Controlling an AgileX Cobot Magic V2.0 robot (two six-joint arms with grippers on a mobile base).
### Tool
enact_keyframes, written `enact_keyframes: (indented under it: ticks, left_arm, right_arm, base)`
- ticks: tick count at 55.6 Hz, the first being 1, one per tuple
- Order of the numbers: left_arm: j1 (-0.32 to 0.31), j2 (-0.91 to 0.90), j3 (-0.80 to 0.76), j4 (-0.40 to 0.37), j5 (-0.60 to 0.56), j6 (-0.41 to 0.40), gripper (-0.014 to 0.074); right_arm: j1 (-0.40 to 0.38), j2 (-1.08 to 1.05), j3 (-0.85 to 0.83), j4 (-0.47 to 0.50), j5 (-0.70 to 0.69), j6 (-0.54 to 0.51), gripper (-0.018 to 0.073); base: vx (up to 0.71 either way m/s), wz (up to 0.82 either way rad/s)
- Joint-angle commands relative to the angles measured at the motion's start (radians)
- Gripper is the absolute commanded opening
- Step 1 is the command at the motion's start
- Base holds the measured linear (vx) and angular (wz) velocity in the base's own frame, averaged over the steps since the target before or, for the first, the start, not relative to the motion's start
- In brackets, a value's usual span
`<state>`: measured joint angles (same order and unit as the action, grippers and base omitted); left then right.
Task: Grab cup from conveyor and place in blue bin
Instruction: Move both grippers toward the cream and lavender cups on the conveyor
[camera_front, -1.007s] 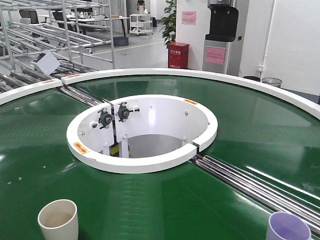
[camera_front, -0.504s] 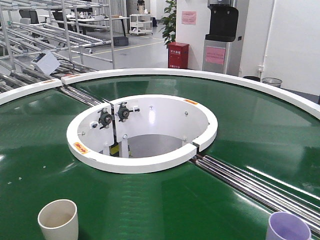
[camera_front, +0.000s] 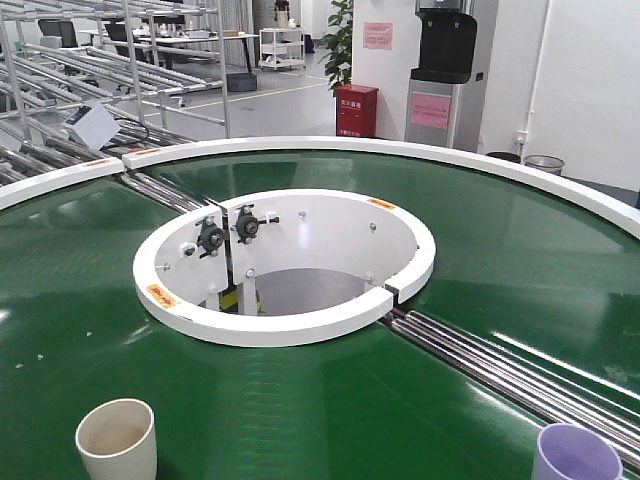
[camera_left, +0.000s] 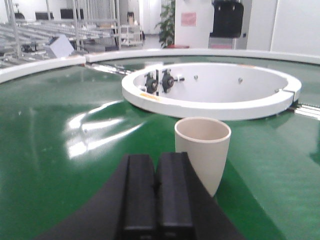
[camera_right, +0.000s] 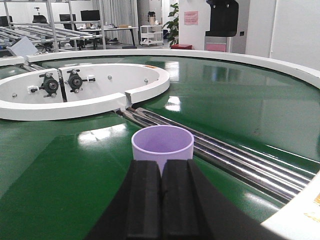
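Green conveyor (camera_front: 90, 290) sweeps round its white inner rim (camera_front: 290, 330). Near edge: cream cup (camera_front: 116, 440) upright on the left, purple cup (camera_front: 577, 455) upright on the right by the steel rollers (camera_front: 480, 360). Left claw (camera_left: 156, 167) is pinched together and empty, with the cream cup just ahead. Right claw (camera_right: 161, 172) is the same, facing the purple one.

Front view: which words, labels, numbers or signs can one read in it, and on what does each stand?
No text is clear enough to quote.
Red box: white characters, too blurred to read.
Wall sign, pink: too small to read.
Machine sign, pink: too small to read.
Orange stickers on the conveyor rim: too small to read.
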<state>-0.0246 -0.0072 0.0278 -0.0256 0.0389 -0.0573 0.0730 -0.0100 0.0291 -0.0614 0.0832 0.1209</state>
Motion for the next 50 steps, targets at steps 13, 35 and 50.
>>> enact_keyframes:
  ticks: [13,35,50]
  left_arm:
    - [-0.009,-0.014,-0.113,-0.002,-0.237,-0.054,0.0008]
    - [-0.009,0.32,-0.495,0.026,0.002,0.187,0.0068]
    - [-0.009,0.544,-0.495,0.026,0.033,0.18,0.0292]
  right_arm:
    - [0.001,0.005,-0.073,-0.01,-0.166,0.011,-0.0009]
    - [0.001,0.435,-0.532,-0.111,0.073,0.008,-0.0004]
    - [0.001,0.695,-0.55,-0.111,0.132,0.015,0.0048]
  base:
    - [0.0,0.0]
    - [0.0,0.0]
    - [0.0,0.0]
